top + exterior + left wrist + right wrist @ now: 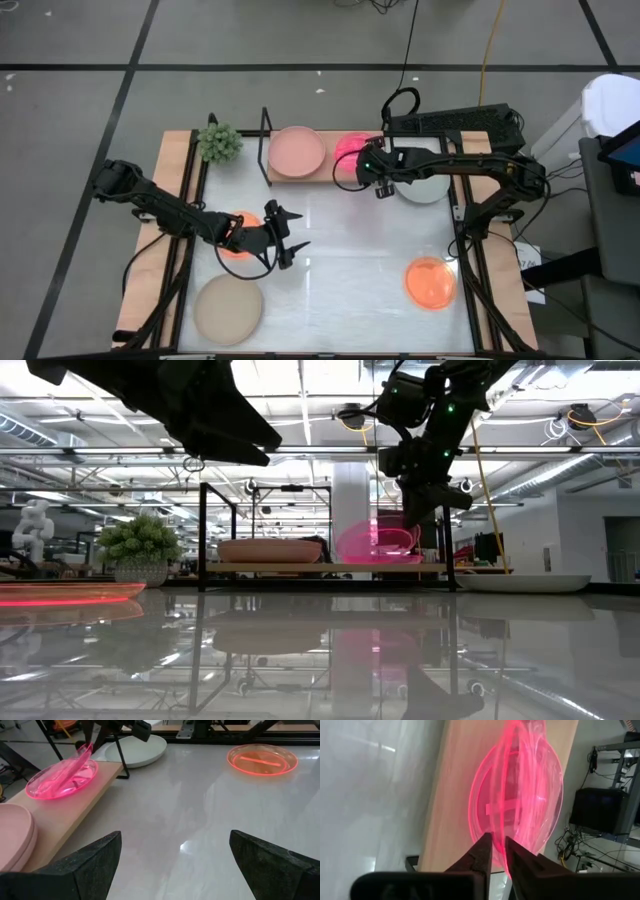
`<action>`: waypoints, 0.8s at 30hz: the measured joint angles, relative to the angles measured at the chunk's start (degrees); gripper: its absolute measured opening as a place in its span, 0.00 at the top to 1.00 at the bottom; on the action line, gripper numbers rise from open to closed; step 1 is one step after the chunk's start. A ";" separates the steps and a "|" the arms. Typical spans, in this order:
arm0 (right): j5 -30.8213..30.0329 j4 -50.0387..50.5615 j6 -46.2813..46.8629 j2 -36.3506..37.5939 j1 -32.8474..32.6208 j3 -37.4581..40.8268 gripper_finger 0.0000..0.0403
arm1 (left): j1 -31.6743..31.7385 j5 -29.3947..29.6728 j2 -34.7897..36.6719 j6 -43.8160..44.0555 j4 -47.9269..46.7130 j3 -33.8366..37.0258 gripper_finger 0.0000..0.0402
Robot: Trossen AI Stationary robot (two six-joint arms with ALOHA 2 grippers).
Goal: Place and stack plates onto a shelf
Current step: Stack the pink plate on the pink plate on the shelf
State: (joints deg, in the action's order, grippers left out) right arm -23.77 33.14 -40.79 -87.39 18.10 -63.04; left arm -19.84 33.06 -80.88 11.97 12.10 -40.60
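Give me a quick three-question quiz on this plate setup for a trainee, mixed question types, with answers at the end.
1. True or false: the left claw is shut on a plate.
2. What does the right claw grip? A) a beige plate B) the tilted hot pink plate C) an orange plate
3. Fill in: the dusty pink plate lies on the ___.

Key: 1 false, it is open over the table. 2 B. 3 shelf.

On the shelf: one dusty pink plate and two hot pink plates. Off it: two orange plates, one beige plate, one grey plate.
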 joint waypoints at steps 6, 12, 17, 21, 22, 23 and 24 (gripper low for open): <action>0.02 0.25 1.62 0.00 -0.03 0.01 0.84 | 0.00 -0.77 0.00 0.15 -0.03 0.00 0.07; -0.07 0.57 4.15 0.02 -0.03 -0.01 0.76 | 0.00 -1.71 0.00 0.22 -0.04 -0.02 0.07; -0.06 0.74 4.55 0.02 -0.03 -0.01 0.73 | 0.00 -1.77 0.00 0.45 -0.16 -0.04 0.07; 1.57 1.37 5.79 0.02 0.02 -0.01 0.72 | 0.00 -3.01 0.00 0.73 -0.37 -0.04 0.07; 1.60 1.50 6.15 0.02 0.14 -0.01 0.72 | 0.00 -3.44 0.00 0.83 -0.37 -0.04 0.07; 1.69 1.50 6.52 0.02 0.23 -0.01 0.72 | 0.00 -3.74 0.00 0.99 -0.36 -0.04 0.07; 1.77 1.46 6.74 0.02 0.43 -0.01 0.72 | 0.00 -3.99 0.00 1.14 -0.37 -0.04 0.07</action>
State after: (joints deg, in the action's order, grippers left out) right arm -21.99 34.60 -34.05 -87.37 18.52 -63.05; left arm -19.84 29.07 -80.88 13.11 11.73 -40.64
